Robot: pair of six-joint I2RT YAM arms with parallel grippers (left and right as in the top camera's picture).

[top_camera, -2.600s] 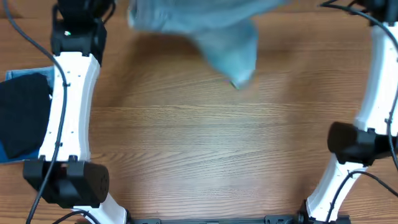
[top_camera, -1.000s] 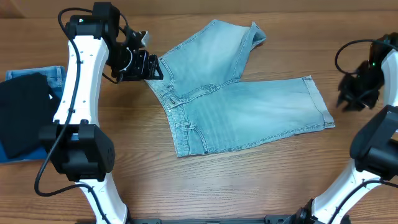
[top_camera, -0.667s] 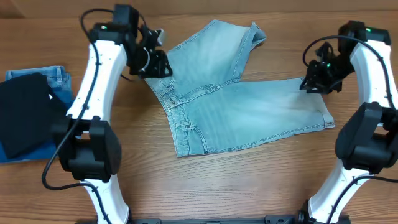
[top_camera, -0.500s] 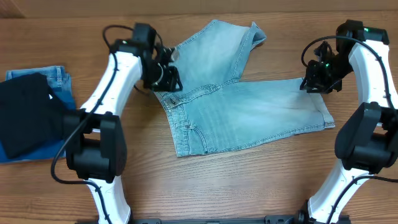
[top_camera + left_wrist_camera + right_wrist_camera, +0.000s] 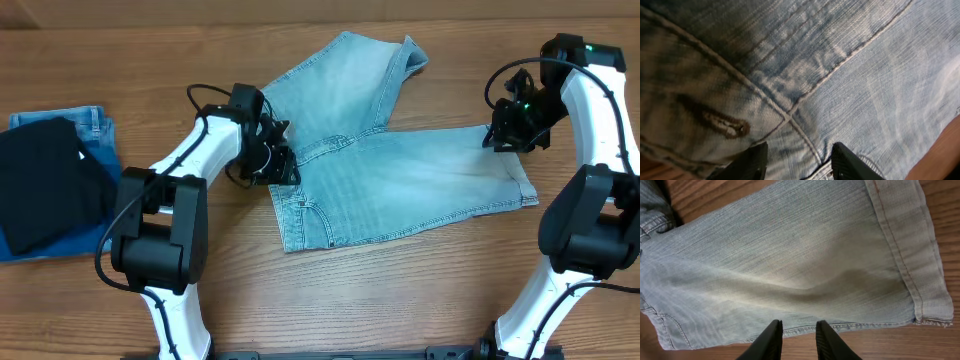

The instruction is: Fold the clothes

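A: Since the shorts [image 5: 400,185] lie only partly spread in the middle of the table [image 5: 400,310], with the waistband [image 5: 292,215] to our left and both legs fanning right, we judge that we're at the grasp before the first fold.

B: Agreed. Our left gripper [image 5: 274,160] sits on the waistband. From its wrist camera the fingers [image 5: 752,162] stand apart with flat denim between them, and nothing looks pinched.

A: Our right gripper [image 5: 503,132] is at the far edge of the nearer leg, just short of the hem [image 5: 520,175]. Its fingers [image 5: 771,339] are close together with a slim gap. No cloth is caught there.

B: Then we want both layers in each bite. On the left, we'd work one finger under the band's edge rather than press on top, since thick seams are likely to slip.

A: On the right, we'd take the side seam itself, not a thin corner, so the leg lifts evenly.

B: We'd raise both ends level, carry one leg over the other, and lay it down so the hems meet. An uneven pull would probably skew the crotch.

A: We'd also keep the left arm clear of the black garment [image 5: 40,195] and the folded jeans [image 5: 95,122] at the table's left edge.
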